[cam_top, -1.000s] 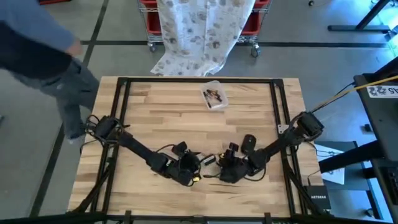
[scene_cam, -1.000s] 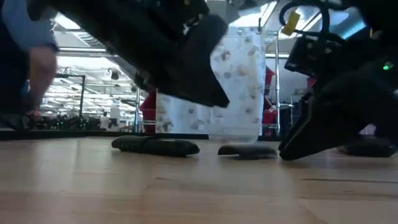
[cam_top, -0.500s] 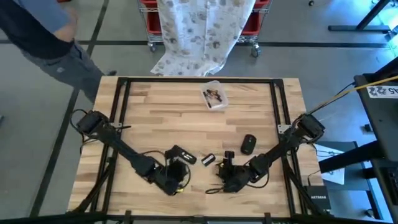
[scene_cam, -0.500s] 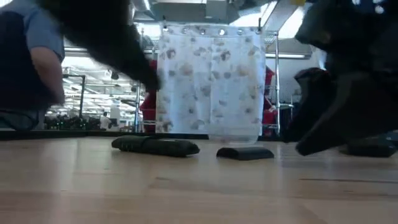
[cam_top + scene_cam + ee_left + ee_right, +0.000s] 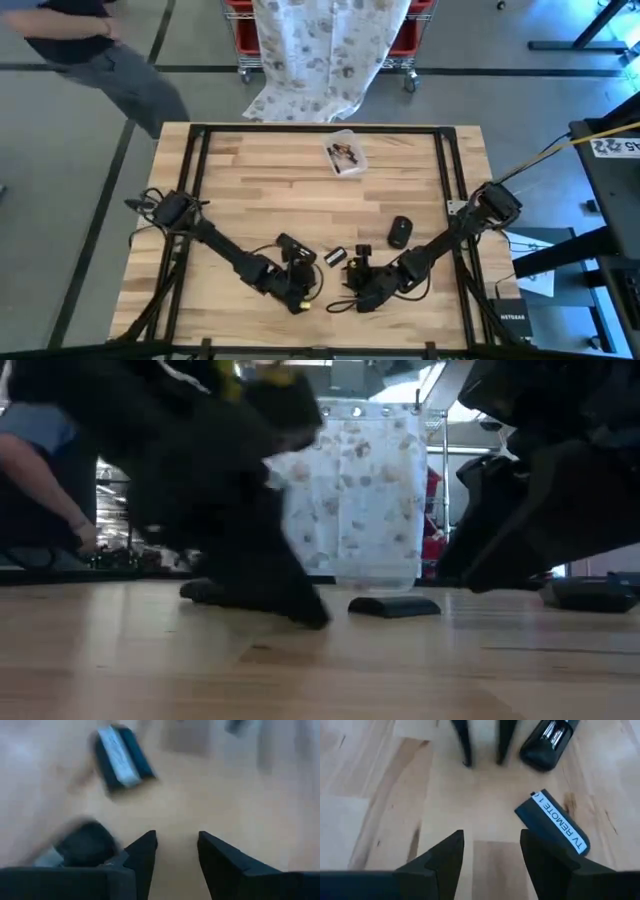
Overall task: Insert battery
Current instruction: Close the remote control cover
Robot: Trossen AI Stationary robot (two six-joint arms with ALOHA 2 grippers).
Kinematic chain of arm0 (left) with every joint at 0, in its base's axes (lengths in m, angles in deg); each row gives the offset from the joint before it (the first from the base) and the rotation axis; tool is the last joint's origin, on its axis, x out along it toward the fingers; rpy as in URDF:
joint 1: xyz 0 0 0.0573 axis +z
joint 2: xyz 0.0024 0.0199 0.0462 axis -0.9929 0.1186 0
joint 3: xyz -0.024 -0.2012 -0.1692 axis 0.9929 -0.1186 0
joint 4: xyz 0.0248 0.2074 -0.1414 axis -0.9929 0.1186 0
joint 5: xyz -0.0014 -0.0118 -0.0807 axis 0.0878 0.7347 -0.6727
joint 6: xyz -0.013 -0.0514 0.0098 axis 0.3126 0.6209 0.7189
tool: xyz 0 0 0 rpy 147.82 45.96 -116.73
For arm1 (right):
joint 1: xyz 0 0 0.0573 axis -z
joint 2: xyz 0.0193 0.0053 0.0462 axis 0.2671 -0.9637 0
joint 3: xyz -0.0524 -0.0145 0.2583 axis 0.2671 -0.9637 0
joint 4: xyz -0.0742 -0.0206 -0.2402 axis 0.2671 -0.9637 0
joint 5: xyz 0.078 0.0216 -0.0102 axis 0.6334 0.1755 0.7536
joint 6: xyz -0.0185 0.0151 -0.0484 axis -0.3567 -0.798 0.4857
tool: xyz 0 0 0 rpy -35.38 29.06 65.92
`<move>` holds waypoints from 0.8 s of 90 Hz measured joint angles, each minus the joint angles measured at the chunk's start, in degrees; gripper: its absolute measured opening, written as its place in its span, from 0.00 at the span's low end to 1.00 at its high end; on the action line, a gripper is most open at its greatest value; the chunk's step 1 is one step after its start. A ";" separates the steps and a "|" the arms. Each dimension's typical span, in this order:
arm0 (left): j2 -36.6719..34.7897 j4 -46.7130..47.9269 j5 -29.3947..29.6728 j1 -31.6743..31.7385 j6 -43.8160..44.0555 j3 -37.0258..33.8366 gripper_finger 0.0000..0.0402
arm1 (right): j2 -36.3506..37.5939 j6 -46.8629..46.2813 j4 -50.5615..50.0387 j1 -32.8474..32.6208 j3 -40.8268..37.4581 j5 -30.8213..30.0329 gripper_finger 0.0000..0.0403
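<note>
A: Battery, where was it?

B: The remote lay on the table with its bay open. Silvery cells showed inside. They looked like batteries, couldn't tell for sure.

A: And the remote's spot on the table?

B: High view, toward 6 o'clock from the table's middle. The cover, labelled "TV REMOTE 1", lay flat just at 3 o'clock of it. They were close but not touching.

A: Hands?

B: The left hand sat low at 6 o'clock of the remote, fingers released, with bare wood between them. It held nothing. The right hand was at about 5 o'clock of the cover, also spread and empty. Both fingertips were clear of the cover. The two hands faced each other, near but apart.

A: Anything else on the table?

B: A black oval object was at 2 o'clock of the cover. A clear tub stood near the 12 o'clock edge with small dark bits inside, too small to identify.

A: Off the table?

B: A person was on the floor beyond the 10 o'clock corner. A patterned cloth hung past the 12 o'clock edge.
</note>
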 joint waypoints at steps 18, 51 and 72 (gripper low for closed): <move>0.16 -1.57 1.31 6.70 -9.43 -0.17 0.32 | 0.00 -0.68 0.08 0.00 0.00 -1.27 0.46; -8.53 4.18 0.74 0.92 -7.86 -0.29 0.32 | 1.45 -2.86 -4.74 -0.02 0.02 -8.24 0.46; -11.15 6.49 -4.11 -8.23 2.52 -0.24 0.32 | 5.53 -6.88 -17.41 0.02 0.07 -9.42 0.46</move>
